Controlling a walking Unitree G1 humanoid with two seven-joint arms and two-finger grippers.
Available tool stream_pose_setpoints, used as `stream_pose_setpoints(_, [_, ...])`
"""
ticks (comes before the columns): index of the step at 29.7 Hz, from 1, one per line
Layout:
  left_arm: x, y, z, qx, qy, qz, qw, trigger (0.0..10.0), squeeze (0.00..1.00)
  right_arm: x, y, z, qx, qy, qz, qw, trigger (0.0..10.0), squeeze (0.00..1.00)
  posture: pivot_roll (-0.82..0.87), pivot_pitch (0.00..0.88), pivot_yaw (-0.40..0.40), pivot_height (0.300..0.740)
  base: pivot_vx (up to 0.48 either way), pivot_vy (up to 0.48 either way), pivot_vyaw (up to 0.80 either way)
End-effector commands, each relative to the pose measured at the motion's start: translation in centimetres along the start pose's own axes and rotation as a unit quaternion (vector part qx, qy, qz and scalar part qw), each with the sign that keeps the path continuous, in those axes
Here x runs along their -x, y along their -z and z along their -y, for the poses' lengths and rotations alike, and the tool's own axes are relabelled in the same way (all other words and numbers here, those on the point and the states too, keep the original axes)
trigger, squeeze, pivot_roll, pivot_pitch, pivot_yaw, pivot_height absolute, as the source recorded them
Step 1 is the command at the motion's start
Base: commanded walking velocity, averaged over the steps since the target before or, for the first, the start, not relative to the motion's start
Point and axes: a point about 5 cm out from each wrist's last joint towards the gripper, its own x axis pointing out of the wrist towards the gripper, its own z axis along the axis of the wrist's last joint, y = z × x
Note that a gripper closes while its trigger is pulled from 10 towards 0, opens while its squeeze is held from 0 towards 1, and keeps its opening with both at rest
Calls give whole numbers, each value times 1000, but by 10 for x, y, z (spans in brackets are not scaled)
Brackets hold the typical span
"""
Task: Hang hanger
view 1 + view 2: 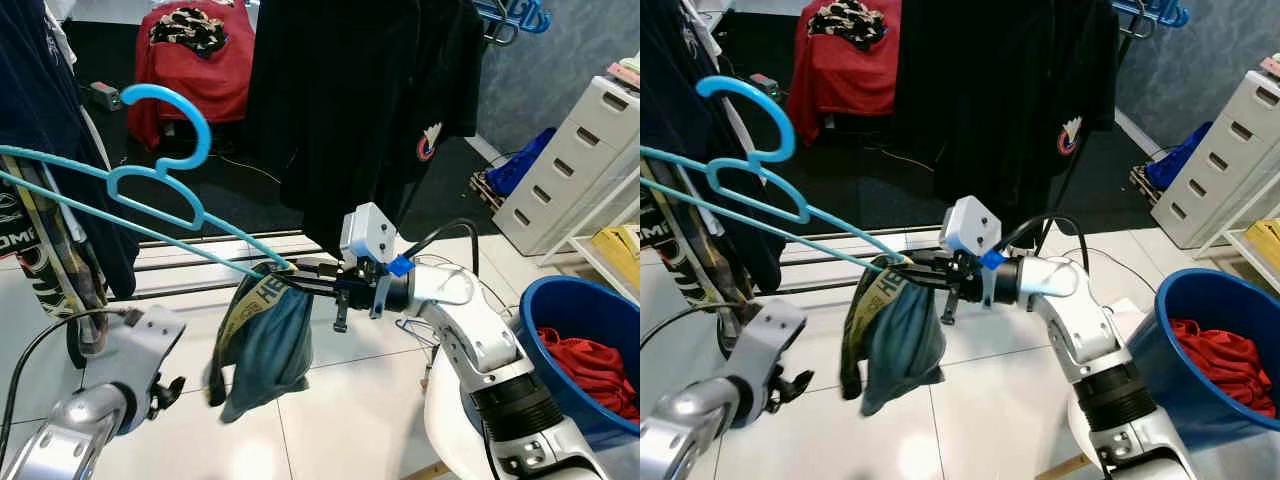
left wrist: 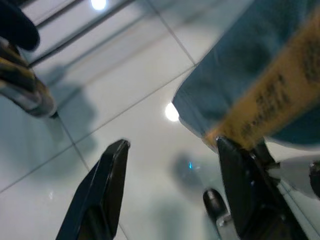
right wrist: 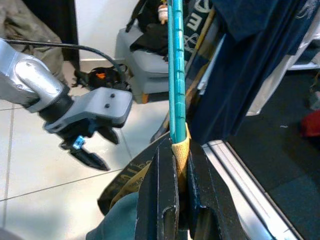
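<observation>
A blue tub (image 1: pixel 560 310) is sitting at the robot's right, holding red cloth (image 1: pixel 590 365); its far side is running off the frame. The left gripper (image 2: pixel 170 195) is hanging low over the tiles, its 2 fingers spread wide with nothing between them. The right gripper (image 1: pixel 300 275) is reaching forward, jaws closed on the end of the hanger (image 1: pixel 150 185) where the teal garment (image 1: pixel 265 345) is draping. The hanger's other end is running off the frame in front of dark clothes (image 1: pixel 45 130) at left. Farther back, a black shirt (image 1: pixel 360 100) is hanging, and white drawers (image 1: pixel 565 165) are standing at right.
</observation>
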Motion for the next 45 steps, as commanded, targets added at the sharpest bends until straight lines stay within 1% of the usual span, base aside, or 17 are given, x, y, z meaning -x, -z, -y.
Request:
stream_pose_setpoints(1, [1,10,5,21,0,-9,1000,10000,0,-3,-6,-1,-1,-18,11,1000,10000,0,-41,272,-205,740,0,0,0])
stream_pose_setpoints(7, [10,22,12,48,-10,-16,999,10000,0,-7,-9,2,-7,-49,9,999,10000,0,-53,265,-254,740,0,0,0])
stream_pose_setpoints(13, [17,34,22,27,-22,-24,999,10000,0,-10,-9,7,-35,-65,9,997,10000,0,-66,276,-292,740,0,0,0])
stream_pose_setpoints(18, [20,37,24,37,-19,-29,999,10000,0,-13,-7,5,-39,-74,4,996,10000,0,-64,278,-295,740,0,0,0])
stream_pose_setpoints(21, [27,27,28,104,-2,-16,994,10000,0,-13,-1,5,-21,-71,-10,997,10000,0,-46,274,-284,740,0,0,0])
stream_pose_setpoints(22, [27,27,28,104,-2,-16,994,10000,0,-13,-1,5,-21,-71,-10,997,10000,0,-46,274,-284,740,0,0,0])
stream_pose_setpoints(23, [28,12,29,116,6,9,993,10000,0,-12,0,5,-16,-64,-13,998,10000,0,-37,270,-278,740,0,0,0])
stream_pose_setpoints(24, [28,-2,30,107,10,35,994,10000,0,-11,1,6,-14,-58,-13,998,10000,0,-37,270,-278,740,0,0,0])
stream_pose_setpoints(25, [28,-2,30,107,10,35,994,10000,0,-11,1,6,-14,-58,-13,998,10000,0,-37,270,-278,740,0,0,0])
stream_pose_setpoints(26, [22,-20,33,69,23,68,995,10000,0,-11,1,6,-15,-55,-11,998,10000,0,-32,261,-267,740,0,0,0])
stream_pose_setpoints(28, [2,-45,44,16,57,109,992,10000,0,-12,0,5,-15,-54,-9,998,10000,0,-45,252,-249,740,0,0,0])
stream_pose_setpoints(31, [-22,-63,62,-11,83,132,988,10000,0,-4,1,9,-12,-40,-19,999,10000,0,-63,234,-210,740,0,0,0])
stream_pose_setpoints(35, [-27,-68,67,-17,85,141,986,10000,0,-1,1,11,-10,-32,-23,999,10000,0,-63,234,-210,740,0,0,0])
stream_pose_setpoints(36, [-33,-73,69,-44,66,148,986,10000,0,7,0,14,-10,-21,-28,999,10000,0,-90,228,-168,740,0,0,0])
stream_pose_setpoints(39, [-38,-79,71,-76,42,152,985,10000,0,17,-2,17,-8,-5,-34,999,10000,0,-90,228,-168,740,0,0,0])
stream_pose_setpoints(40, [-39,-81,69,-83,38,153,984,10000,0,25,-3,19,-6,9,-40,999,10000,0,-109,224,-131,740,0,0,0])
stream_pose_setpoints(45, [-39,-78,59,-87,35,137,986,10000,0,46,-2,24,4,42,-60,997,10000,0,-117,225,-115,740,0,0,0])
